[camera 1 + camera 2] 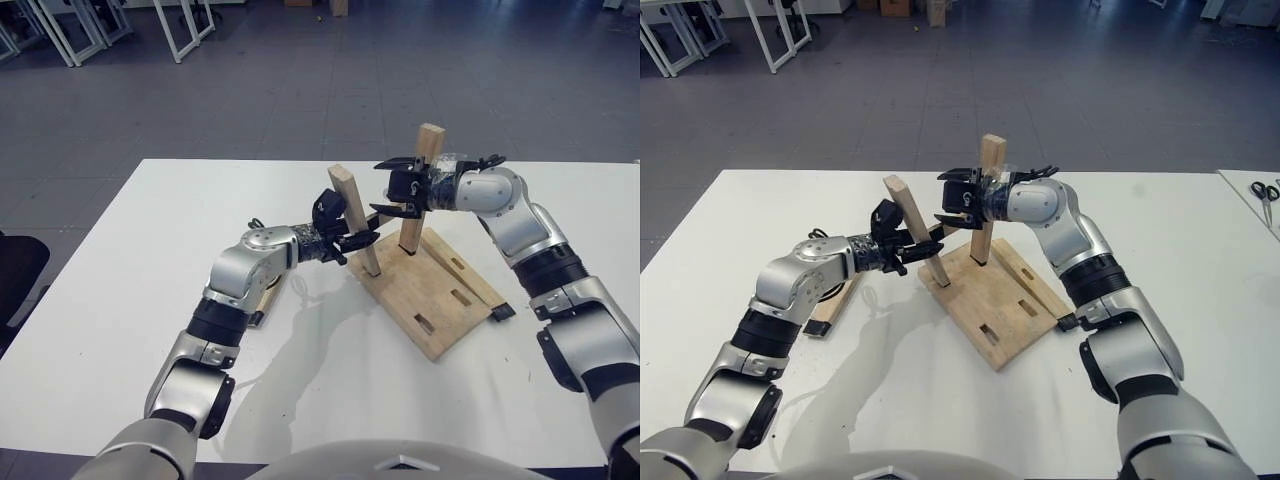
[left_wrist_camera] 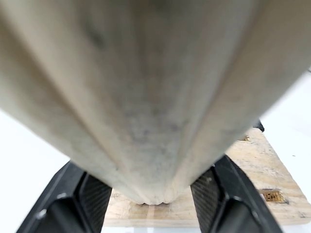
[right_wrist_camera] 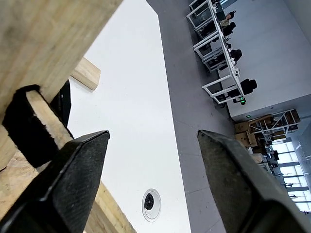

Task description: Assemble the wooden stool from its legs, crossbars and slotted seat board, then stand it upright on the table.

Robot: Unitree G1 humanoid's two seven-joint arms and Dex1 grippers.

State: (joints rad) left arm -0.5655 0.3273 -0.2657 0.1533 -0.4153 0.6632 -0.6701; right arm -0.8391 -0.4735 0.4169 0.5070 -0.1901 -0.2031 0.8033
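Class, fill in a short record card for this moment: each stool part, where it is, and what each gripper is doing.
Seat board: lies on the white table, slots up, several empty.
Left leg: stands leaning in the board, clamped by the left gripper.
Right leg: stands in the board, nearly upright.
Right gripper: open, beside the right leg, not gripping it.
Spare wooden piece: flat on the table by the left arm.
Stool: not yet assembled.
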